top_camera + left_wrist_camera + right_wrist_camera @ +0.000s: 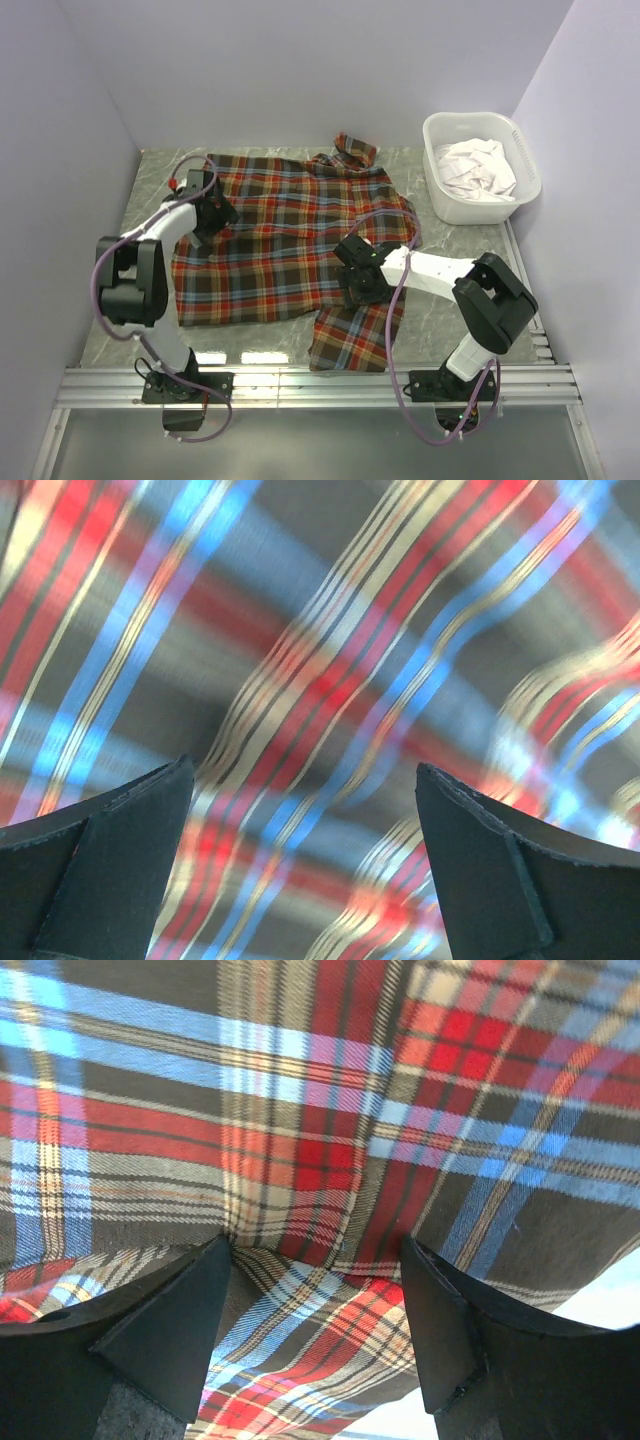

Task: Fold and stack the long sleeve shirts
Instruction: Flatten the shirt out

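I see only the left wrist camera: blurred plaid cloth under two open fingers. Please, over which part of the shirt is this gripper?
Observer: The left gripper hangs over the far left part of the plaid shirt, which lies spread out flat.
Operator: And where is the other arm?
Observer: The right gripper, jaws open, is low over the shirt's near right part.
Operator: Is there any other cloth?
Observer: Yes, a white cloth lies in a white basin at the far right corner.

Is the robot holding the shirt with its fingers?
Left fingers spread open over the red plaid cloth shirt, holding nothing. Right fingers straddle a fold; they are open, not gripping it.
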`<act>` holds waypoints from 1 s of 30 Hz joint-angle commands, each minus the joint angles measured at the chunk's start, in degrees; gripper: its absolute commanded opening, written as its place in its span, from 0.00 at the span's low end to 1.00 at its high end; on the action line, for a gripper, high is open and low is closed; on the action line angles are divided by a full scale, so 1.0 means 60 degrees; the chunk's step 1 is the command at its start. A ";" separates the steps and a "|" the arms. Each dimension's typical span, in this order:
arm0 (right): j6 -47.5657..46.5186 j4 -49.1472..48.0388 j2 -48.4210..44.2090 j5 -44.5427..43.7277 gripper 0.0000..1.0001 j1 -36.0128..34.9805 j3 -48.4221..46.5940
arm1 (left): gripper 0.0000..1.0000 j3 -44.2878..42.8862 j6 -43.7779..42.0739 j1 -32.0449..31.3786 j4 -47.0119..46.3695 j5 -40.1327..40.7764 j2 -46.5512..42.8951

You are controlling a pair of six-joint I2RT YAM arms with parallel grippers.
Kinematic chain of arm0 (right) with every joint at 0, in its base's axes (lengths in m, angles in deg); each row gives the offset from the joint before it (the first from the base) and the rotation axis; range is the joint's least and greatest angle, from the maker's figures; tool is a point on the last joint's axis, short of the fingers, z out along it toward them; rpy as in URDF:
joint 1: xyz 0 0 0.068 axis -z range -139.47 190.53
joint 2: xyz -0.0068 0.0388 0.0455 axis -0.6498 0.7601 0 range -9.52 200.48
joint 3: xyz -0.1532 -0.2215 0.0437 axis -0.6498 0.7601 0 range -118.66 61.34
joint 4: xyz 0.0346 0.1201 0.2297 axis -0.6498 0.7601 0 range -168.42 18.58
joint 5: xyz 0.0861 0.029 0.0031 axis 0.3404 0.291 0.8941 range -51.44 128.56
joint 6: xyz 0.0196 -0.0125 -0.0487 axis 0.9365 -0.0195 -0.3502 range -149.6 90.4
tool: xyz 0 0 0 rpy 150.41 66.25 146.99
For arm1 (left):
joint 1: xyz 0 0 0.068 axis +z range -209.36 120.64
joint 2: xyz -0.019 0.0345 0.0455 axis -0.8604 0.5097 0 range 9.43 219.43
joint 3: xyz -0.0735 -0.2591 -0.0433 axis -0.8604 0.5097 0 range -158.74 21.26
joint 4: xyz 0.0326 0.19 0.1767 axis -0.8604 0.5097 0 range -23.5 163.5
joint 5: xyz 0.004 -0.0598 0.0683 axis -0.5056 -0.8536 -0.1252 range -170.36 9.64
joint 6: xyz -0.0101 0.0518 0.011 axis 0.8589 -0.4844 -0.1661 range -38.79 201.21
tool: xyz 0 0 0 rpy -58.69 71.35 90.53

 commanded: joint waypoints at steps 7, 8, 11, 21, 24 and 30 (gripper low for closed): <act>0.0392 0.0934 -0.0439 -0.0027 0.75 0.0961 0.0606 | 0.99 -0.2501 0.0466 0.0824 -0.0142 -0.0314 0.2538; 0.0377 0.0904 -0.0469 0.0032 0.75 0.1006 0.0650 | 0.99 -0.2664 0.0451 0.0825 -0.0128 -0.0344 0.2917; 0.0348 0.0874 -0.0352 0.0164 0.75 0.1021 0.0724 | 0.99 -0.3307 0.0378 0.1057 0.0077 -0.0388 0.3592; 0.0246 0.0977 -0.0848 0.0238 0.75 0.1109 0.0769 | 0.99 -0.3954 0.0554 0.1528 0.0371 -0.0739 0.3962; 0.0084 0.0977 -0.1302 0.0165 0.75 0.1473 -0.0094 | 0.99 -0.3706 0.0437 0.1411 0.0195 -0.1046 0.3231; 0.0303 -0.0265 -0.1319 0.0589 0.73 0.2938 -0.2130 | 0.99 -0.2170 0.0451 0.0943 0.0136 -0.1297 0.1225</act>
